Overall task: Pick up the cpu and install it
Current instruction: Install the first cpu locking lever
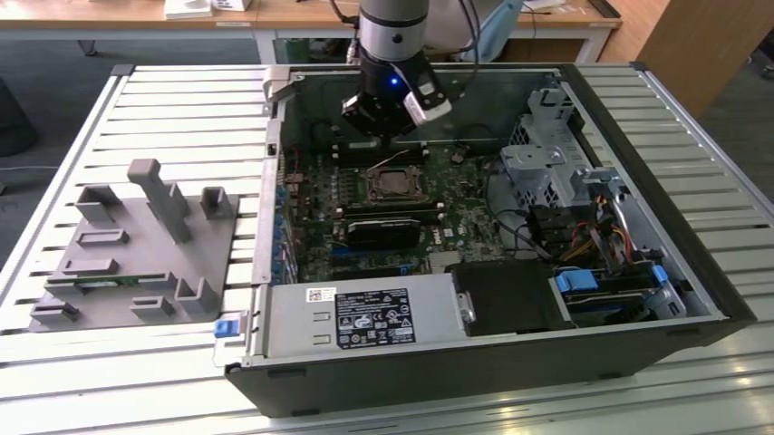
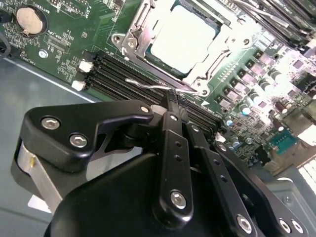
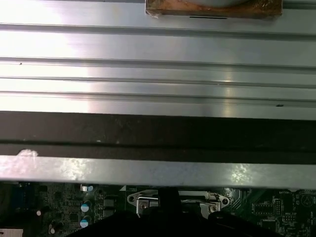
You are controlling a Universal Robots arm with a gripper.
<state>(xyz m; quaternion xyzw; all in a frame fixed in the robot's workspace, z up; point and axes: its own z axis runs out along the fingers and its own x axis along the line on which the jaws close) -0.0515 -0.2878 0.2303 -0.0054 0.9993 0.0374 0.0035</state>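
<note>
Already the cpu (image 2: 183, 37) lies flat in its motherboard socket (image 2: 129, 43), while the gripper (image 2: 170, 98), fingers pinched together on nothing, hovers just beside the socket's wire lever (image 2: 158, 85).

floor (image 1: 49, 68): grey carpet | desks (image 1: 303, 14): wooden, white-legged | worktable (image 1: 169, 118): slatted metal

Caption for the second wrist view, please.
Gripper shut, its tips at the socket's wire lever; the cpu already sits in the motherboard socket.
</note>
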